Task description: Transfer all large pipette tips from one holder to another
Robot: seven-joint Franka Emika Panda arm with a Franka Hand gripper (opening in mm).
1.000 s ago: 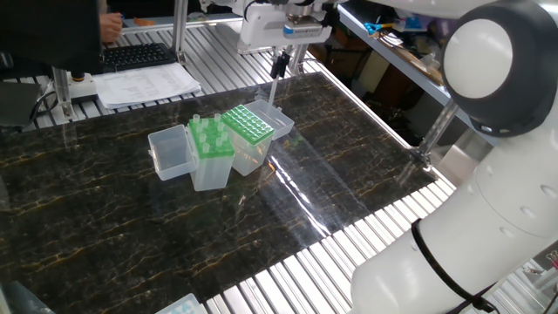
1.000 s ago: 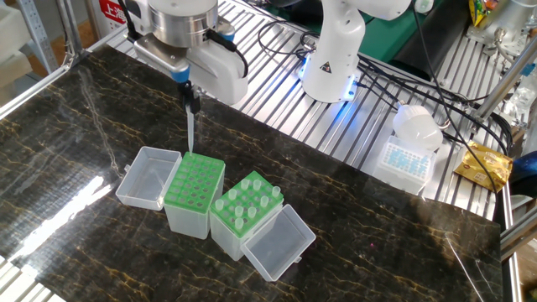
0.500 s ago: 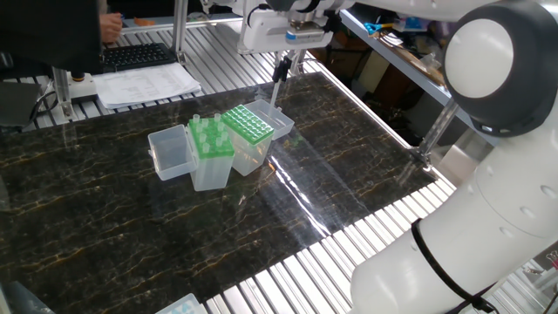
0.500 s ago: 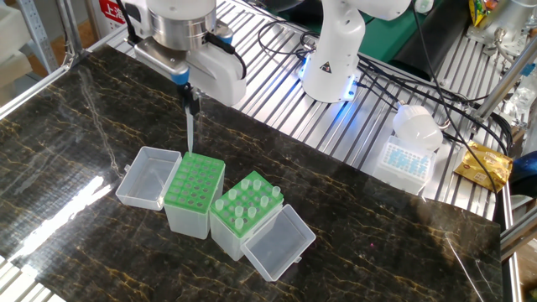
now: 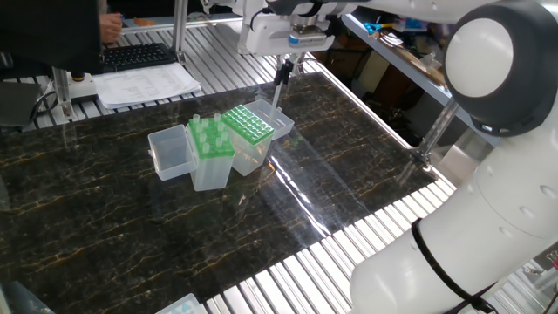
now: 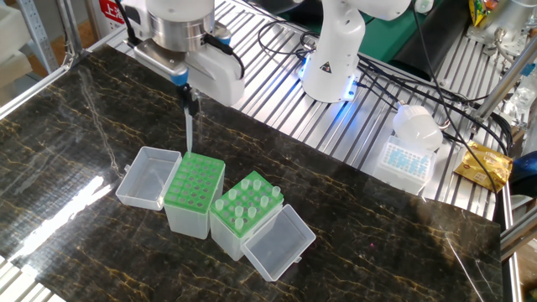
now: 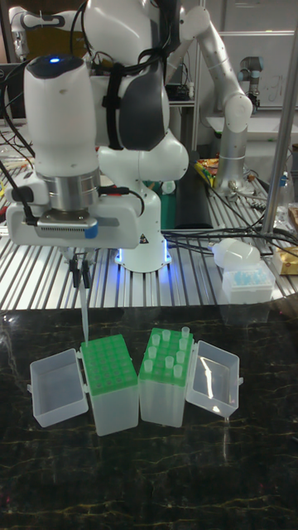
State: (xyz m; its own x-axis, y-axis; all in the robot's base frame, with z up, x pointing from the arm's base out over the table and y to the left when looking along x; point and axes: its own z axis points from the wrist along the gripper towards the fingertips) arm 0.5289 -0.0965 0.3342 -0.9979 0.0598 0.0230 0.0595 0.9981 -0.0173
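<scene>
My gripper (image 6: 191, 104) (image 5: 283, 64) (image 7: 81, 275) is shut on one large pipette tip (image 6: 190, 134) (image 5: 277, 88) (image 7: 85, 316), which hangs point down. It hovers just above the far edge of a holder with a green plate of empty holes (image 6: 195, 180) (image 5: 248, 124) (image 7: 108, 364). Right beside that holder stands the second holder (image 6: 246, 204) (image 5: 209, 138) (image 7: 170, 356), with several large pipette tips upright in its green plate. Both holders have clear lids folded open.
Open lids lie flat at the outer sides (image 6: 147, 176) (image 6: 277, 243). My own arm's white base (image 6: 331, 50) stands on the slatted rail behind, with a lidded box of blue tips (image 6: 407, 159) to its right. A keyboard and papers (image 5: 144, 83) lie at the table's far corner.
The gripper has shifted slightly down and away with the tip still held. The holders have not moved.
</scene>
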